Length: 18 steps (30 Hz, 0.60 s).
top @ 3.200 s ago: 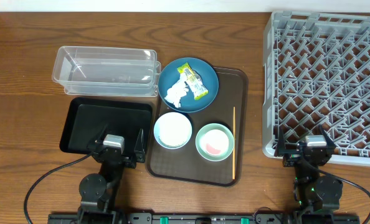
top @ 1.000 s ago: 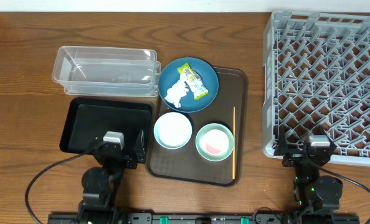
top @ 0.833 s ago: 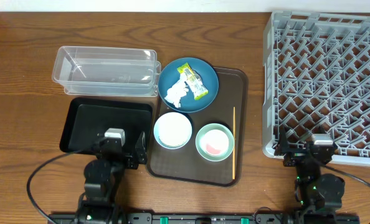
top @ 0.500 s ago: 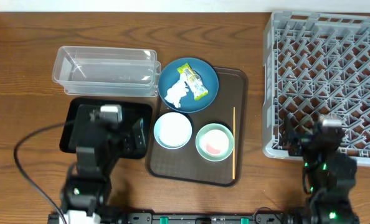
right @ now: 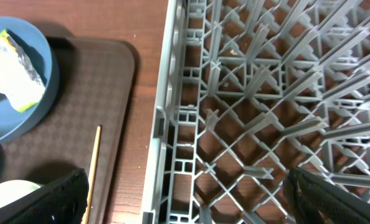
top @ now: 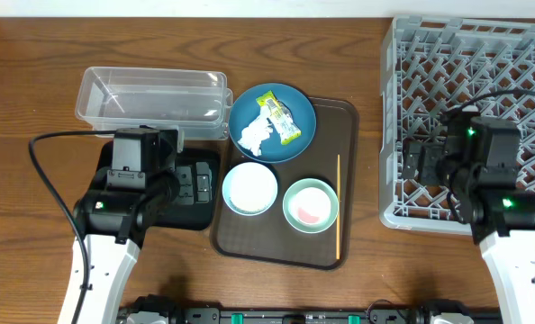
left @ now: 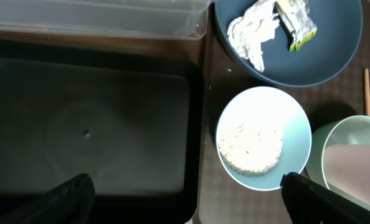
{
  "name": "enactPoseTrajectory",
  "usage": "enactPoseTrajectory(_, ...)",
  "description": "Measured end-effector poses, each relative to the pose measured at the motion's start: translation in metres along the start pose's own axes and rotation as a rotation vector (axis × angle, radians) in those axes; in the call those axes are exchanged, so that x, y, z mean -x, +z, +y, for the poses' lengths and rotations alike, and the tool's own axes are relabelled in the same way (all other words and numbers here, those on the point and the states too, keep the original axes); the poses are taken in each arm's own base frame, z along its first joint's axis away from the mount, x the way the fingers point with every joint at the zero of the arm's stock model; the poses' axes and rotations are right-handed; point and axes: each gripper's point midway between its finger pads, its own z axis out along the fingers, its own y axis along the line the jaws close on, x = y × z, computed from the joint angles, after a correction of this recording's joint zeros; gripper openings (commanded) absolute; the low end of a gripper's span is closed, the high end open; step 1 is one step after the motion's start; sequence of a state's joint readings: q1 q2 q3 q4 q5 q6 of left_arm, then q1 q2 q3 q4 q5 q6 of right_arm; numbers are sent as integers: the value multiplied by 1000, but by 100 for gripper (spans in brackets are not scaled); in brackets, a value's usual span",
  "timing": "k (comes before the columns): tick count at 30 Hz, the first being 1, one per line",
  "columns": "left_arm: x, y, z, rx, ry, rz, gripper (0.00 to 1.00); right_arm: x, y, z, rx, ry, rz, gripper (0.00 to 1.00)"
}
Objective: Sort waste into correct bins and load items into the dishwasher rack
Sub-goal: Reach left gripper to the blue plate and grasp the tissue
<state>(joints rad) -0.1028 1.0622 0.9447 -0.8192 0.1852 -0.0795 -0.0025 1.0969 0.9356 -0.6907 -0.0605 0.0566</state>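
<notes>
The dark-blue dish (top: 245, 112) holds the yellow-green wrapper (top: 278, 115) and the white tissue (top: 256, 137). The white-inside bowl (top: 249, 189) holds rice (left: 250, 146). The pink-inside bowl (top: 311, 205) and the wooden stick (top: 339, 202) lie beside it. My left gripper (top: 182, 180) hangs open and empty over the black tray (top: 209, 157), left of the rice bowl (left: 291, 106). My right gripper (top: 434, 162) hangs open and empty over the front-left corner of the grey rack (top: 484, 72). The clear tub (top: 150, 101) is empty.
The dish, both bowls and the stick all sit on the brown serving tray (top: 276, 238). The stick (right: 91, 171) lies near that tray's right edge, a strip of bare wood away from the rack wall (right: 172, 124). The tub and the black tray lie just apart.
Both arms have risen from the table's front edge and reached forward. The left one now hangs over the black tray, the right one over the rack's front-left corner.
</notes>
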Motion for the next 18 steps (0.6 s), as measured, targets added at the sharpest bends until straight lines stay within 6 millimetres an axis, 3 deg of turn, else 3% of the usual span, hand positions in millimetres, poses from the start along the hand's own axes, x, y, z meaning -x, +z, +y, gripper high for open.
enactPoseTrajectory(4,4,1,-3,-18,2,-11,98,-4,6,2,14,2,26,99)
enactPoseTrajectory(11,34,0,-15,-73,21,-128,97,-3,6,3,21,2,24,99)
enactPoseTrajectory(18,61,22,-42,-124,93,-181,97,-3,6,4,23,2,23,99)
